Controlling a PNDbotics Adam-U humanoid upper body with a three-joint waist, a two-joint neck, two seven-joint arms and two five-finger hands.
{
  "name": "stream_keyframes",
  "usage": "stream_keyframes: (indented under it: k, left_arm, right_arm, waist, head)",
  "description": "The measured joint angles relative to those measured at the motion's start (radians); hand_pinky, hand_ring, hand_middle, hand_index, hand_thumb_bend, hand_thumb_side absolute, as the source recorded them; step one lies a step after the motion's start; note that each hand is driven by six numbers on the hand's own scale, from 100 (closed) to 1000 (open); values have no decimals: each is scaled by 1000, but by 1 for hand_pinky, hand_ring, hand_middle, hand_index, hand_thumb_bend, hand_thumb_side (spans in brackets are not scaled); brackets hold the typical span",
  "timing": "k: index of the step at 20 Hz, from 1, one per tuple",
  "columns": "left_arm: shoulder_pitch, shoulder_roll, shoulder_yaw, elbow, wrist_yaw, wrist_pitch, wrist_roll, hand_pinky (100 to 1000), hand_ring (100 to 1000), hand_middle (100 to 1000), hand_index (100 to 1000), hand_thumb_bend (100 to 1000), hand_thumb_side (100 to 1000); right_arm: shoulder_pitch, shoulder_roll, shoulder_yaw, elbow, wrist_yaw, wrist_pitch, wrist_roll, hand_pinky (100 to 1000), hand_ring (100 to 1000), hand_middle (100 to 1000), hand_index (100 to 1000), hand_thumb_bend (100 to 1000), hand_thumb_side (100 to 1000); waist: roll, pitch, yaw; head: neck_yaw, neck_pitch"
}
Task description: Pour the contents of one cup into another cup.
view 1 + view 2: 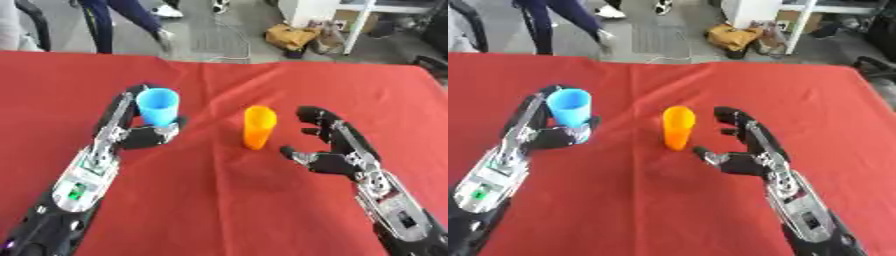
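Blue cup: the blue cup [158, 106] is held upright in the air toward the left edge of the red tabletop [227, 200], nearer the far edge than the near one; what is inside I cannot tell from here.
Left hand: the left hand [140, 131] has its fingers behind the cup and its thumb curled against the near side, so the cup sits pinched between them; it has left the cloth.
Orange cup: the orange cup [259, 127] stands upright near the middle of the tabletop, well apart from the blue one.
Right hand: the right hand [331, 149] is just beside the orange cup on its right, fingers spread and gently curved, thumb reaching toward the base; not touching it.
Step in hand: I'd judge it the carry after the grasp; keep the blue cup upright on the way across; close the right hand round the orange cup to steady it; tip slowly with the rim over the orange mouth.
Risk: the orange cup is narrow and tall, and looks easy to knock over.
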Motion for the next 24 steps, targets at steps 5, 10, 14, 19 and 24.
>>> stream_keyframes:
  k: [5,10,14,19,24]
  left_arm:
    - [32,15,-19,-98,25,32,-24,415,456,488,675,514,100]
    - [51,15,-23,-143,36,44,-31,417,456,489,675,516,100]
    - [56,15,-25,-160,42,45,-32,418,457,489,676,516,100]
    - [60,14,-25,-173,46,47,-35,419,457,489,676,517,100]
    - [61,13,-25,-177,47,46,-39,422,457,490,676,519,100]
  right_arm:
    - [-50,-2,23,76,13,-19,14,835,890,815,871,564,100]
    - [-81,-1,33,144,30,-35,27,835,889,813,871,567,100]
    - [-102,3,34,185,40,-47,29,835,887,811,871,568,100]
    - [-125,13,32,214,48,-56,23,835,885,808,871,568,100]
    - [-145,21,30,241,57,-62,17,834,882,805,869,569,100]
  waist:
    - [11,-1,20]
    - [21,-2,32]
    - [24,-2,38]
    - [30,-2,45]
    - [36,-1,57]
  head:
    - [-9,0]
    - [-17,0]
    - [-22,-1]
    - [-26,-1]
    - [-34,-8]
